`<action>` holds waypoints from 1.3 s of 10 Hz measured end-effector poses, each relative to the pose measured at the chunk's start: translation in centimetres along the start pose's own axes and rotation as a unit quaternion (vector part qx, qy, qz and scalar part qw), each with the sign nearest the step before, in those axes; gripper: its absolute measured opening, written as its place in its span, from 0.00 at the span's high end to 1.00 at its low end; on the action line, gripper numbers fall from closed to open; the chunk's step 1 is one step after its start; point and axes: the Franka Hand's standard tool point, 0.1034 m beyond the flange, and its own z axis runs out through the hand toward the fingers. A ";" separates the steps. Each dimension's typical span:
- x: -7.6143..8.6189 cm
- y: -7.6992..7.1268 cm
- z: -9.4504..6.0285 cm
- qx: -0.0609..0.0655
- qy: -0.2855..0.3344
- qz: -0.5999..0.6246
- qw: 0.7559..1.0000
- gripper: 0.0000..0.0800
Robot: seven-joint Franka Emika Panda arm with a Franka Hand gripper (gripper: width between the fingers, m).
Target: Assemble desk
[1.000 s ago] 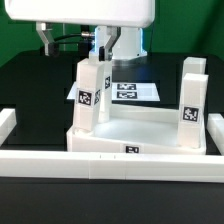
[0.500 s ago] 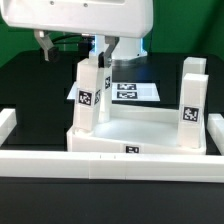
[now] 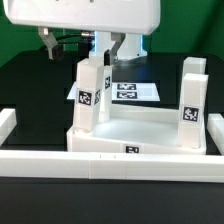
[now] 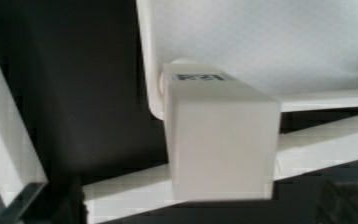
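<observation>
The wide, shallow white plastic tray-shaped desk top point(image 3: 140, 128) lies upside down on the black table point(image 3: 30, 85), pressed against the long white border rail point(image 3: 100, 160) that runs across the front. Four white square-bar legs stand in its corners: one at the front on the exterior view's left point(image 3: 87, 98), one behind it point(image 3: 97, 75), one at the front on the right point(image 3: 190, 110) and one at the back right point(image 3: 193, 72). Above the front left leg hangs the arm's two-finger gripper point(image 3: 102, 48), its jaws spread wide and holding nothing. In the wrist view a leg point(image 4: 220, 135) fills the middle of the picture, end-on. The step in hand looks like seating or screwing this leg; to do it well the gripper should come straight down, centred over the bar, and close squarely on flat faces so the leg turns without tilting in its socket. There is no readable writing: only black-and-white square tags on the legs, a tag on the tray's front wall point(image 3: 131, 149), and the flat white marker board point(image 3: 130, 91) behind.
</observation>
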 end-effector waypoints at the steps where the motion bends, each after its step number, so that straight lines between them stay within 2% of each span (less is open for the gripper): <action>1: -0.3 0.1 0.4 -0.001 -0.002 0.000 1.000 0.19; 3: -0.5 0.2 0.7 -0.002 -0.002 0.001 1.000 0.19; 4: -0.5 0.3 0.8 -0.002 -0.001 0.001 1.000 0.25; 5: -0.6 0.3 0.8 -0.002 -0.001 0.001 1.000 0.25; 6: -0.6 0.3 0.8 -0.002 -0.001 0.001 1.000 0.47; 7: -0.6 0.3 0.8 -0.002 -0.001 0.001 1.000 0.47; 8: -0.6 0.3 0.8 -0.002 -0.001 0.001 1.000 0.64; 13: -0.6 0.3 0.8 -0.001 -0.001 0.042 0.999 0.64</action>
